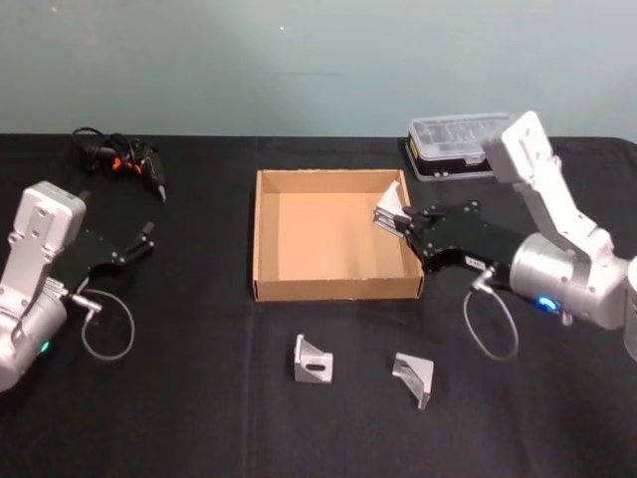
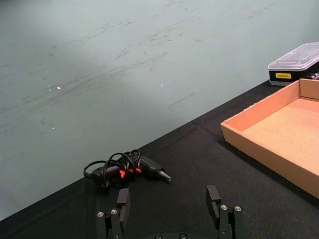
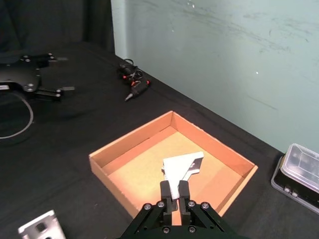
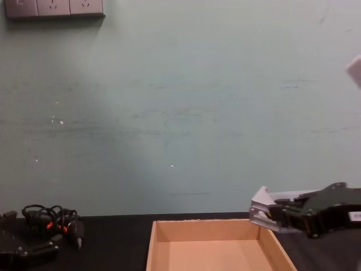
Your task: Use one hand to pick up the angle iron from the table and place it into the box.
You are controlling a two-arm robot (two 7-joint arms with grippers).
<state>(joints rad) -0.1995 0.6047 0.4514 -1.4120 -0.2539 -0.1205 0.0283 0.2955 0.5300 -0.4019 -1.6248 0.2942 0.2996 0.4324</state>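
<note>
Nearest the robot, two loose angle irons lie on the black desk [image 1: 199, 398] in front of the box: the left angle iron [image 1: 313, 359] stands with its slotted face up, and the right angle iron [image 1: 414, 376] rests just to the right of it, the two apart from each other and from the cardboard. A corner of the left one also shows in the right wrist view [image 3: 42, 229].

Farther in, the left arm [image 1: 45, 259] sits at the desk's left side, well clear of the box. The left jaws are spread and hold nothing, as the left wrist view shows.

The right arm [image 1: 562, 279] reaches in from the right. The right jaws are pinching a third angle iron [image 1: 390, 207] by one flange. This held angle iron [image 3: 182, 167] hangs over the box's right part, near its far right corner. From the chest it shows raised above the rim [image 4: 260, 209], not touching the floor of the box.

The box [image 1: 257, 234] is a shallow tan cardboard tray in the middle of the desk, its floor bare [image 3: 130, 137].

At the far edge lie a small black case with a clear lid [image 1: 453, 144], behind the right arm, and a black hot glue gun with coiled cable [image 1: 124, 159] at the far left, with a pale green wall [image 4: 180, 113] beyond
</note>
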